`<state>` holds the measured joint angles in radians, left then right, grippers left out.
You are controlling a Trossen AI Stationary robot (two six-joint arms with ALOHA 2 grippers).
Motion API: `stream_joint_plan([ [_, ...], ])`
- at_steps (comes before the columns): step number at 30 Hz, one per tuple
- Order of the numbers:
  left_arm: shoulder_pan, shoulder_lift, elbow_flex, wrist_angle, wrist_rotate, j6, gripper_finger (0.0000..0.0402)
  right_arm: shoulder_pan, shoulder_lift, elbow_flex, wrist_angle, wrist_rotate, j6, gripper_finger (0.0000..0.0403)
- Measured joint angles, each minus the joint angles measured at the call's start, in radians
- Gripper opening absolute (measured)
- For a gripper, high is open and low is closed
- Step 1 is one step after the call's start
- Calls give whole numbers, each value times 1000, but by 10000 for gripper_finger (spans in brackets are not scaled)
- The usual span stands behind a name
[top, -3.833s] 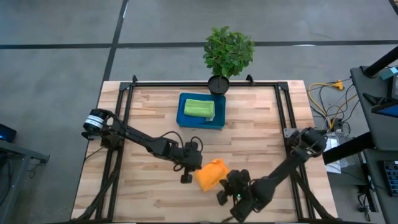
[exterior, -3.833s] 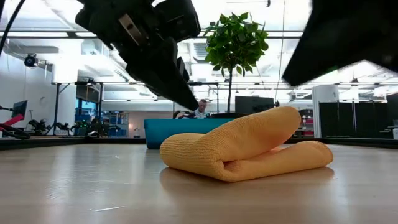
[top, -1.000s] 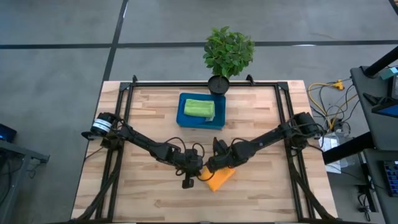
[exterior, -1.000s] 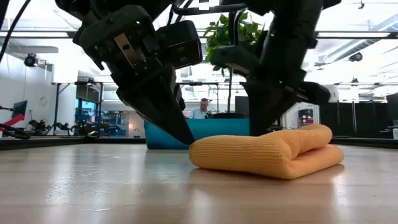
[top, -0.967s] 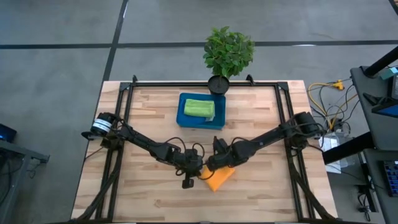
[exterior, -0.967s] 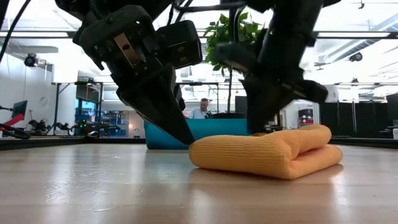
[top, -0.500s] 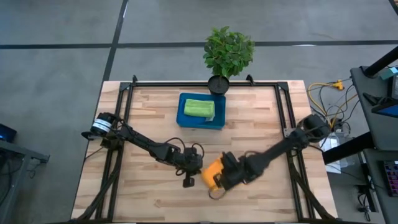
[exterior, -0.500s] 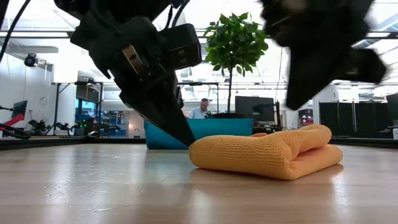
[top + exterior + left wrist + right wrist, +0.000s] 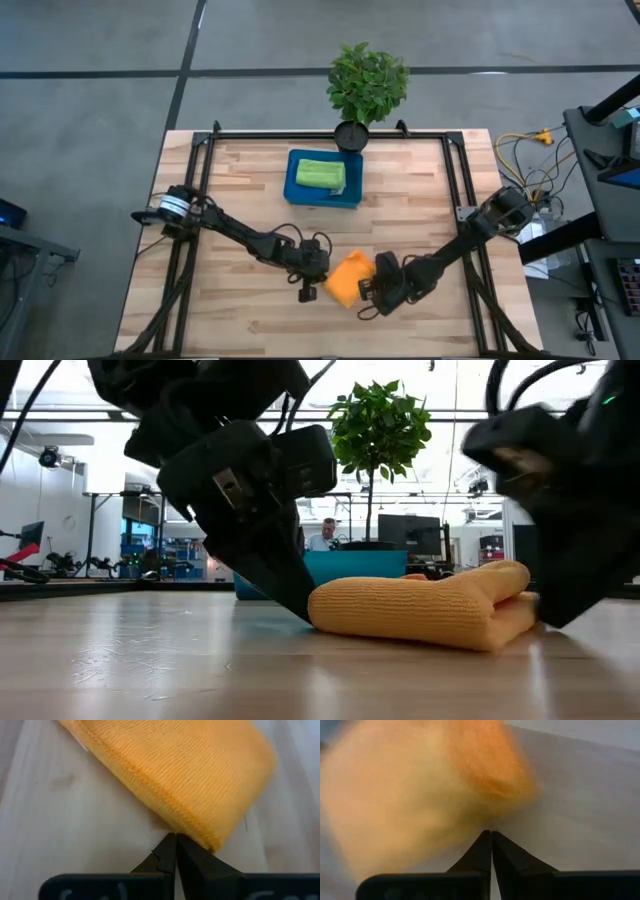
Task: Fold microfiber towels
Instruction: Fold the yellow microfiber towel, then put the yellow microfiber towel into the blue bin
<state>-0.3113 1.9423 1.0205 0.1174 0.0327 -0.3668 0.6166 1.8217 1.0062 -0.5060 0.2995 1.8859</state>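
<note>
In the lower middle of the high view my right gripper (image 9: 368, 296) has moved off the top of the orange towel (image 9: 349, 278) and now stands at its right edge, fingers together and holding nothing. My left gripper (image 9: 318, 274) stays at the towel's left edge, also closed, its tip touching the fold. I judge the fold of this towel is finished and only needs tidying or moving away. The towel is a thick, rounded, folded bundle, lying flat on the wooden table (image 9: 240, 180). Farther up, in the upper middle, the lime green towel (image 9: 320, 174) lies folded in the blue tray (image 9: 296, 190), before the plant (image 9: 367, 84).
</note>
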Motion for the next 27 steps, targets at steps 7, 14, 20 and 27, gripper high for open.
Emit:
stream_joint_plan([
  [7, -43, 28, -2, 88, 20, -1, 0, -101, -17, -56, 128, 18, -242, 8],
  [14, -54, -79, -9, -51, 21, 211, 0, -28, -110, -23, -128, 174, -334, 8],
  [20, -57, -157, -8, -66, 27, 342, 0, 108, -173, -6, -20, 330, -654, 9],
  [27, -80, -169, 29, -68, 151, 610, 30, 149, -139, 5, 261, 252, -1122, 45],
])
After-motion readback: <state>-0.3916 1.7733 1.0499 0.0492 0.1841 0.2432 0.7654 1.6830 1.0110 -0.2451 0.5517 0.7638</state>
